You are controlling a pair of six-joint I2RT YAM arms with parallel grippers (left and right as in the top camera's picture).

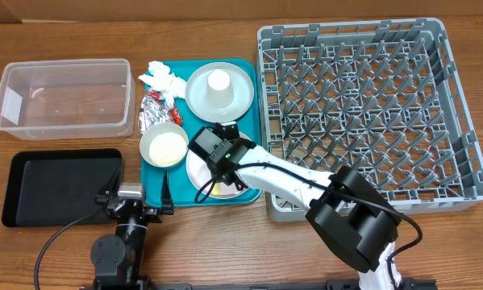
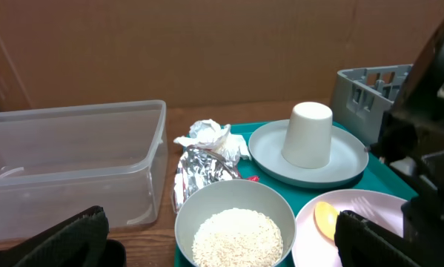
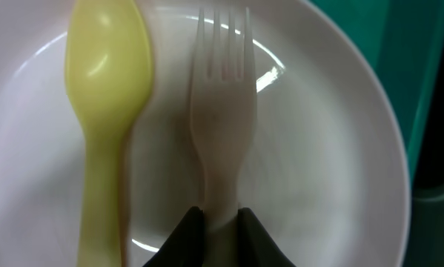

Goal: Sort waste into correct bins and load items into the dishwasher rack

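My right gripper [image 3: 222, 216] is shut on the handle of a white plastic fork [image 3: 222, 104] lying on the white plate [image 3: 333, 148]. A yellow spoon [image 3: 107, 111] lies just left of the fork. In the overhead view the right gripper [image 1: 222, 165] is over the white plate [image 1: 194, 171] on the teal tray. My left gripper [image 2: 222, 241] is open and empty, raised in front of the bowl of rice [image 2: 236, 233]. The tissue [image 1: 162, 78], the foil wrapper [image 1: 153, 110], and the white cup [image 1: 218, 81] upside down on the grey-green plate [image 1: 239, 97] all sit on the teal tray.
The clear tub [image 1: 64, 97] stands at the back left and the black tray [image 1: 60, 185] in front of it, both with nothing in them. The grey dishwasher rack [image 1: 362, 113] fills the right side, close against the teal tray [image 1: 252, 121].
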